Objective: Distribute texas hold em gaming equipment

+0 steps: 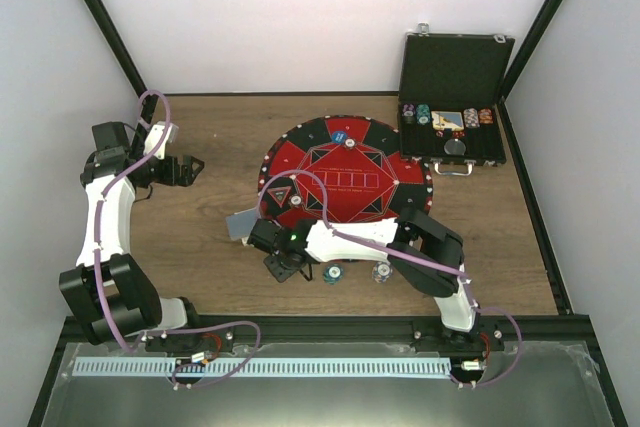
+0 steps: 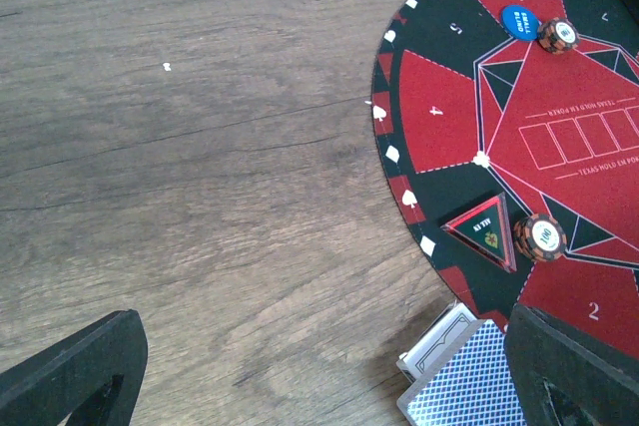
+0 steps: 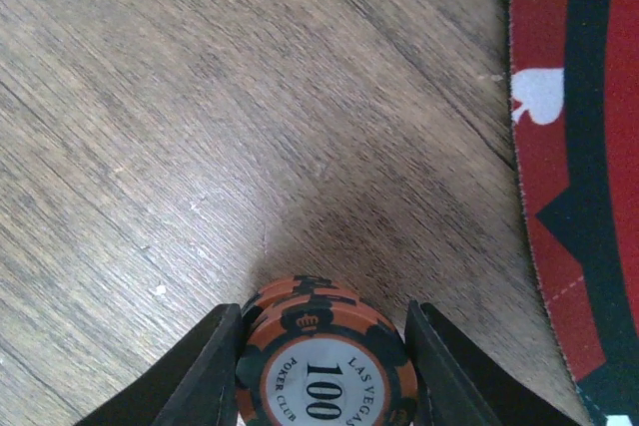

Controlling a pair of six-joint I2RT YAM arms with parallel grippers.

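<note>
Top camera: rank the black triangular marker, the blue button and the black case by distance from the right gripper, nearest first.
From the right gripper, closed on an orange chip:
1. black triangular marker, on the near-left part of the mat.
2. blue button, on the mat's far side.
3. black case, at the far right corner.

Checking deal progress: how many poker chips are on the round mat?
2. One orange-and-black chip beside the blue button; a second chip beside the black triangular marker. The right arm covers part of the mat, so more may be hidden.
</note>
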